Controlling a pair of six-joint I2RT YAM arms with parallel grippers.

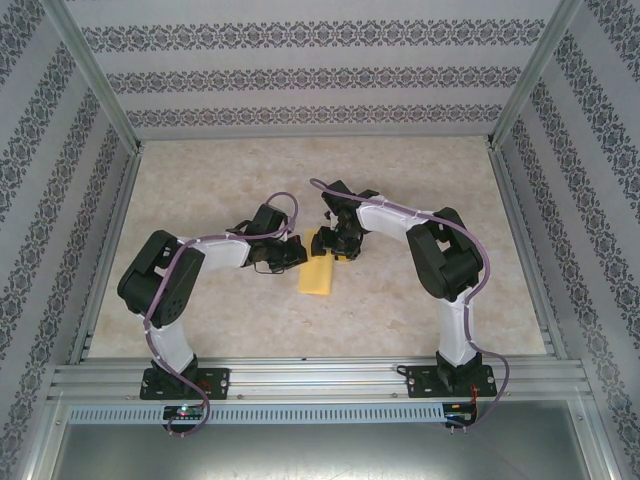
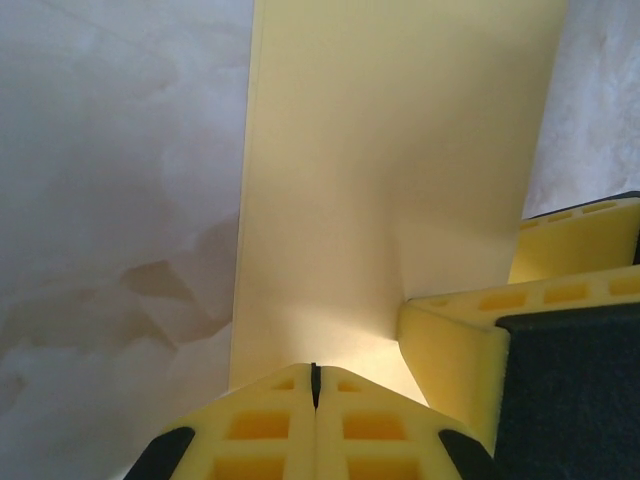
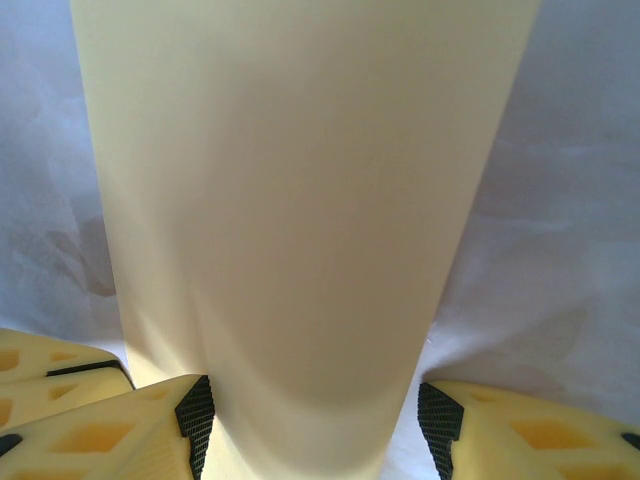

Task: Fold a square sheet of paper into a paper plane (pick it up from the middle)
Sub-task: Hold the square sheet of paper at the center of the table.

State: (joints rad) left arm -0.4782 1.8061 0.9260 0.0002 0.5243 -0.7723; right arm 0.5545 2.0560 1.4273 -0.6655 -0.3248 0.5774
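The square sheet of paper [image 1: 317,273] is pale yellow and lies as a narrow doubled strip on the table between the two arms. My left gripper [image 1: 295,255] is at the strip's left side, its yellow fingers shut tip to tip [image 2: 315,385] at the paper's [image 2: 390,180] near edge; no paper shows between them. My right gripper [image 1: 340,243] is at the strip's right side. It stands open [image 3: 315,425], and the paper [image 3: 300,200] bulges up in a smooth curve between its black pads [image 3: 196,420]. One right finger [image 2: 455,350] sits on the sheet close to my left fingertips.
The marbled beige tabletop [image 1: 415,175] is boxed in by patterned walls [image 1: 310,80] at the back and sides. An aluminium rail [image 1: 320,378] runs along the near edge, where both arm bases are bolted.
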